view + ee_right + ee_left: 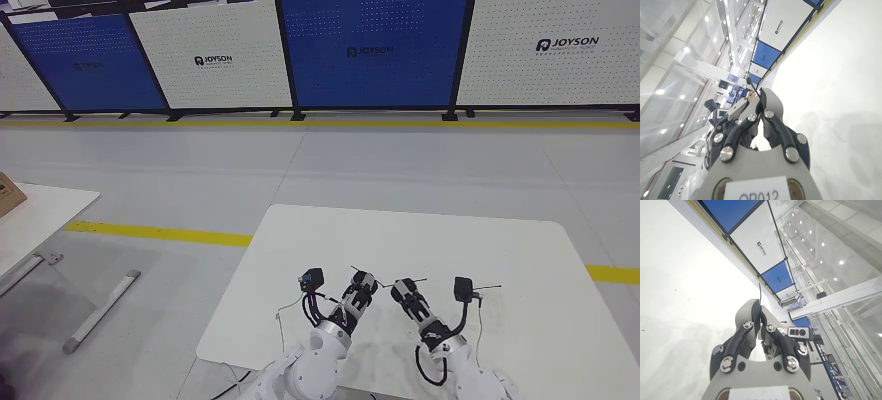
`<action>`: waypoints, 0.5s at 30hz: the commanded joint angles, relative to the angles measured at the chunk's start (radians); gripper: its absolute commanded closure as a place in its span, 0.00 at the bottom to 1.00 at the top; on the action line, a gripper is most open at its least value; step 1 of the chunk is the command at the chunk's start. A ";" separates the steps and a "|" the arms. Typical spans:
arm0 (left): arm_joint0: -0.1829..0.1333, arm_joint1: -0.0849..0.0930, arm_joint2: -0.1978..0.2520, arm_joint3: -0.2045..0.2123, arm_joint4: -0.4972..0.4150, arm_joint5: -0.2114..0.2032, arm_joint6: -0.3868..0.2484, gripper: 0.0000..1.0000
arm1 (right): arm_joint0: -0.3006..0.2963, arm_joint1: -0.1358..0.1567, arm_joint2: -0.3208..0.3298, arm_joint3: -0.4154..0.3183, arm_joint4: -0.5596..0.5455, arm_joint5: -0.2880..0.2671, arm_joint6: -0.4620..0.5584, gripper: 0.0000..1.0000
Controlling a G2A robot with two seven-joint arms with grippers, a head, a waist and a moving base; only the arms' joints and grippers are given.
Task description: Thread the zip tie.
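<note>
Zip tie [760, 292] ends are pinched, one per gripper: the thin tail pokes from the left gripper [759, 306], clamped on it, and the blocky head from the right gripper [758, 100] (likewise closed tight). Both arms point forward side by side, grippers near each other, by the tabletop's [450, 235] near edge, well apart from its far and side edges.

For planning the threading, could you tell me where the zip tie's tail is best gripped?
On the flat strap close below its tip, coming along its length from behind, as the left gripper holds the zip tie: thin and curving, a short free end likely aims better.
</note>
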 commanded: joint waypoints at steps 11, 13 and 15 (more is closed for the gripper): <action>0.000 0.000 0.000 0.000 0.000 0.000 0.000 1.00 | 0.006 -0.001 -0.001 0.012 0.003 -0.013 0.016 1.00; 0.000 0.000 0.000 0.000 0.000 0.000 0.000 1.00 | 0.006 -0.001 -0.001 0.012 0.003 -0.013 0.016 1.00; 0.000 0.000 0.000 0.000 0.000 0.000 0.000 1.00 | 0.006 -0.001 -0.001 0.012 0.003 -0.013 0.016 1.00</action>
